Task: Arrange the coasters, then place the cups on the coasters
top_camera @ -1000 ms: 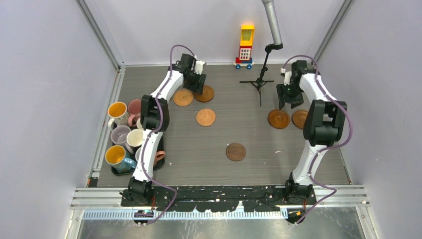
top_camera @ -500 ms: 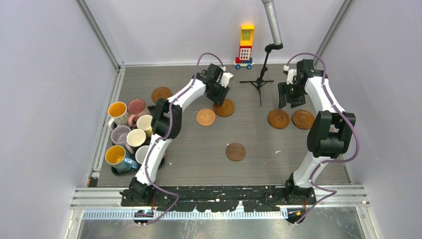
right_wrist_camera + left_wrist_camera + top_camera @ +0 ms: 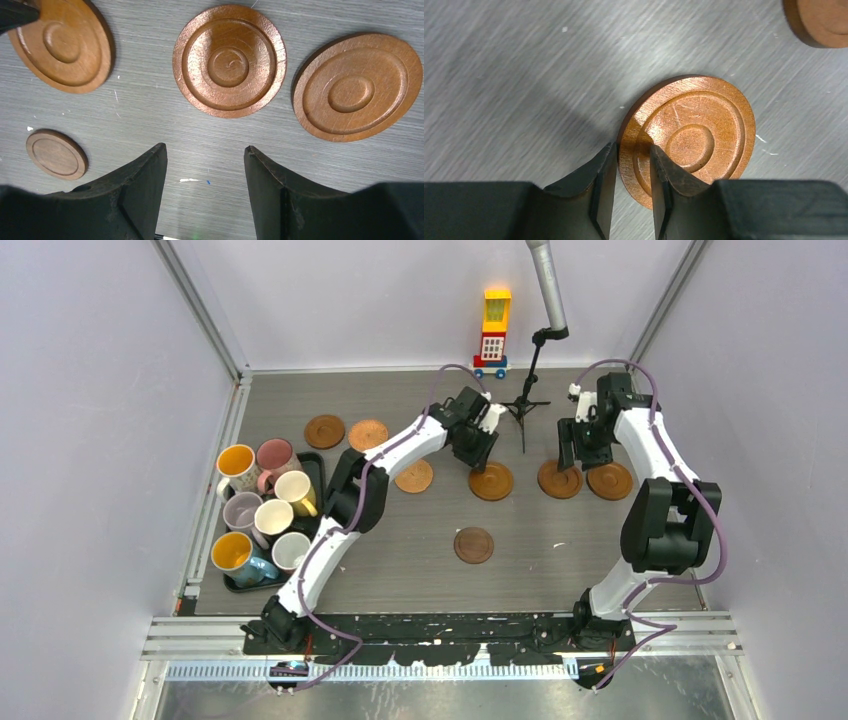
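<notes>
My left gripper is shut on the rim of an orange-brown coaster, which sits mid-table just left of two more coasters. My right gripper is open and empty, hovering behind that pair. Other coasters lie at the back left and at centre left. A darker coaster lies nearer the front. The cups stand bunched at the left: a yellow-lined one, pink, lilac, and a blue one with an orange inside.
The cups stand on a black tray against the left wall. A toy block tower and a black tripod stand occupy the back centre, close behind both grippers. Walls close in the table on three sides.
The left gripper has closed on a coaster's rim and carried it from the back left rightward, next to the right-hand pair. The right gripper shifted slightly and stayed open.
</notes>
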### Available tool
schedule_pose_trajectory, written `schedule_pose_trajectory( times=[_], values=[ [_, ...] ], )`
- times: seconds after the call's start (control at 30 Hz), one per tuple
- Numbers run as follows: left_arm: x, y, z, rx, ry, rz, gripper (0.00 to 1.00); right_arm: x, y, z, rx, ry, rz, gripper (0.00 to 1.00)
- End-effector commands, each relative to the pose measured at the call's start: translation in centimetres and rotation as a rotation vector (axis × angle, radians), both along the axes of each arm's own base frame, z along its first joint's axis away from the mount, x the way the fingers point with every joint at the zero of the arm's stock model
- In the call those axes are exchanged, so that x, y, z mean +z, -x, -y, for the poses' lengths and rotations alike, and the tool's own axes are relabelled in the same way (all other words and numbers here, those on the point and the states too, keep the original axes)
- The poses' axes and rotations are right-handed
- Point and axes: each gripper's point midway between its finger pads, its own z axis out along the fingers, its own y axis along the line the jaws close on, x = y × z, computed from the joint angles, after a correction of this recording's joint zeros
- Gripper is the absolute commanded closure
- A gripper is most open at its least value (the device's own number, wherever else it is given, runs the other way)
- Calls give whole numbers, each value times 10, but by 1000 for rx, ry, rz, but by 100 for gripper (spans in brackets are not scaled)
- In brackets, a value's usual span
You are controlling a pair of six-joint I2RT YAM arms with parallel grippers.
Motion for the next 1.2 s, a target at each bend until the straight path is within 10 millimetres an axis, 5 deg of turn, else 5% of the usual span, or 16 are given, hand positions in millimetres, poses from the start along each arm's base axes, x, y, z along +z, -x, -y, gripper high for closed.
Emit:
schedule_pose_trajectory(
  times=[0.0,0.13,0.27,0.43,0.53,0.7,0.8,1.17],
  values=[
    [-7,15,18,-12,25,-57,69,21,-3,-5,-10,-25,80,37],
    [12,15,24,-9,95,-73,61,16,-7,-13,-20,-52,87,35],
    [47,3,10,25,146,-56,49,9,-16,-31,9,-61,94,33],
    [96,-20,-45,76,157,21,35,-5,-30,-77,115,-31,104,31],
    [107,-27,-83,121,139,37,26,-19,-38,-96,168,19,94,31],
    [97,-32,-147,185,36,28,22,-43,-45,-115,197,64,57,30],
    [81,-17,-174,167,-49,2,25,-52,-47,-121,215,90,42,31],
    [39,61,-208,106,-204,-36,44,-79,-46,-98,185,249,-16,32]
  ],
)
